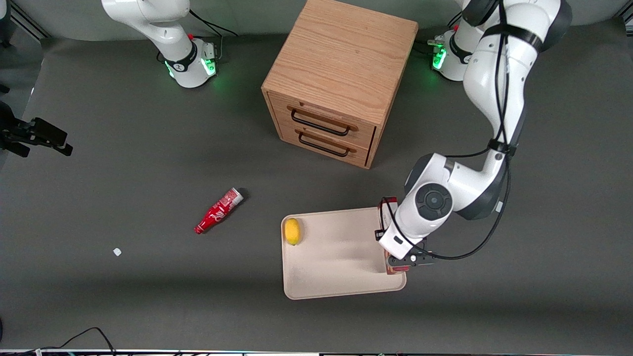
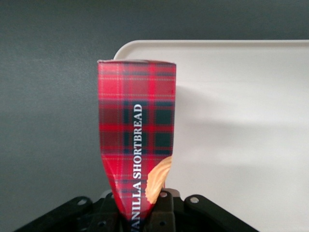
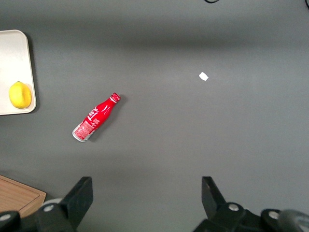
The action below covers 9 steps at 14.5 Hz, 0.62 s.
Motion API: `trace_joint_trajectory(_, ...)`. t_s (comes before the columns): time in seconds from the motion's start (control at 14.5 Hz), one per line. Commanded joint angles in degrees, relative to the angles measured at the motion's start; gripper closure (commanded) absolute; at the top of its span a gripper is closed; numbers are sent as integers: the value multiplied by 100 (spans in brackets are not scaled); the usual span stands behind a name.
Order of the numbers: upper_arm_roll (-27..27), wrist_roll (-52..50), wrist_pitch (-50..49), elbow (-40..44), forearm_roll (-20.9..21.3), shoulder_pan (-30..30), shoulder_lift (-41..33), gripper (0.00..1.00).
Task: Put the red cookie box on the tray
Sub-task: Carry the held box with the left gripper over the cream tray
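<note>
Surface is dark grey matte, running the full width of the front view; a black cable lies at its edge nearest the front camera. Wooden cabinet stands mid-surface, two drawers with black handles, both closed. Red bottle lies on its side toward the parked arm's end, well apart from the tray. Small white scrap lies further toward that end, nearer the camera than the bottle.

Tray is beige, flat on the surface, nearer the front camera than the cabinet. Lemon sits in it against the rim on the parked arm's side.

Box, red plaid with "VANILLA SHORTBREAD" lettering, is over the tray's edge on the working arm's side. In the wrist view it sits half over the tray, half over bare surface. Whether it touches the tray can't be told.

Tool is closed on one end of the box, pinching the card visibly inward, and hangs above that tray edge.
</note>
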Motion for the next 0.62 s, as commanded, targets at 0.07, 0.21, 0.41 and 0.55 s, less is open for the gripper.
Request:
trace_joint_trajectory(0.07,114,-201,35,243,170,-103,189,100)
trace_joint_trajectory(0.21,114,-192,44,234,178,-103,189,100)
trace_joint_trajectory(0.41,123,-192,44,243,170,-94,233,100)
trace_joint_trajectory(0.55,123,-184,131,234,170,-86,251,87)
